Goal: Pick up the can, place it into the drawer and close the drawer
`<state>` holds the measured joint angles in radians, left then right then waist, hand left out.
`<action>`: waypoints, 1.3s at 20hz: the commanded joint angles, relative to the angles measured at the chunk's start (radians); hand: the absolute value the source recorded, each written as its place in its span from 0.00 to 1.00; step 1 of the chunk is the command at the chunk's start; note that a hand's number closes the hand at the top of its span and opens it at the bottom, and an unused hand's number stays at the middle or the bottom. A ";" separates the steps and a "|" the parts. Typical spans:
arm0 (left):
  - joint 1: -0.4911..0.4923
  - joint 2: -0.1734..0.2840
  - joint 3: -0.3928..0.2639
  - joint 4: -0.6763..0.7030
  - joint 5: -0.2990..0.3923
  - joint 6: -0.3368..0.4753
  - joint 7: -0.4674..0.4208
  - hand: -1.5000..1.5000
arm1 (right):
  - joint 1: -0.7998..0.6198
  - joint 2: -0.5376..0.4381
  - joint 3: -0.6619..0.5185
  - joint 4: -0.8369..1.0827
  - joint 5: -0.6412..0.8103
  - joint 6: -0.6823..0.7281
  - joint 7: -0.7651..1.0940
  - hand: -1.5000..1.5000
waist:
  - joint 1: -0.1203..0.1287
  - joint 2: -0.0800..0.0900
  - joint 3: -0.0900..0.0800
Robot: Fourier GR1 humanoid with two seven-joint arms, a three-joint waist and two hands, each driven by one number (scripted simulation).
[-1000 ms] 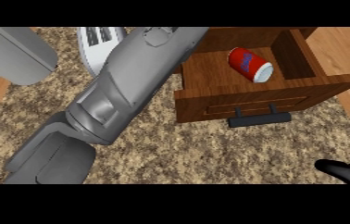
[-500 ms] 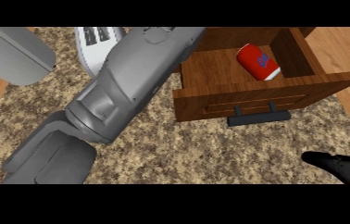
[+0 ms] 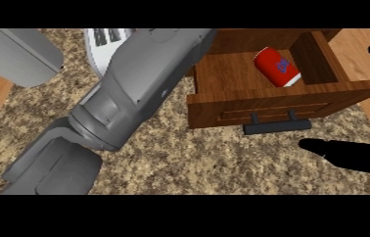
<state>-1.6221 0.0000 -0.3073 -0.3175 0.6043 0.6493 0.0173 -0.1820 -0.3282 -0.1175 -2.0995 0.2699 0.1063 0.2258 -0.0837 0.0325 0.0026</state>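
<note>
1. Can [image 3: 277, 67] lies on its side inside the open drawer [image 3: 239, 86], red with a white end, near the right wall
2. Drawer handle [image 3: 277, 127] (dark bar) sticks out over the counter [image 3: 202, 157]
3. Right hand [image 3: 339, 153] at lower right, just below the handle, apart from it; can't tell if fingers are open or curled
4. Left forearm [image 3: 133, 91] crosses diagonally; left hand is out of sight

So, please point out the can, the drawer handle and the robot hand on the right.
can [image 3: 277, 67], head view, on its red side.
drawer handle [image 3: 277, 127], head view, on the middle of the dark bar.
right robot hand [image 3: 339, 154], head view, on its black fingers.
</note>
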 commanded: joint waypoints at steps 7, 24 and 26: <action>-0.050 0.000 -0.007 0.055 -0.002 -0.003 -0.011 0.00 | -0.099 0.000 0.203 0.275 0.372 -0.104 -0.125 0.00 | 0.056 -0.006 0.000; 0.017 0.067 0.036 0.006 -0.034 -0.052 -0.013 0.00 | -0.464 0.093 0.226 1.055 0.668 -0.411 -0.300 0.00 | 0.111 -0.020 -0.001; 0.032 0.077 0.027 -0.014 -0.045 -0.053 0.003 0.00 | -0.509 0.143 0.228 1.139 0.722 -0.485 -0.256 0.00 | 0.121 -0.023 -0.002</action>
<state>-1.6135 0.0671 -0.2777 -0.3087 0.5739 0.5887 0.0171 -0.5936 -0.2268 0.1279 -1.1238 0.9358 -0.2894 -0.0344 0.0244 0.0116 0.0011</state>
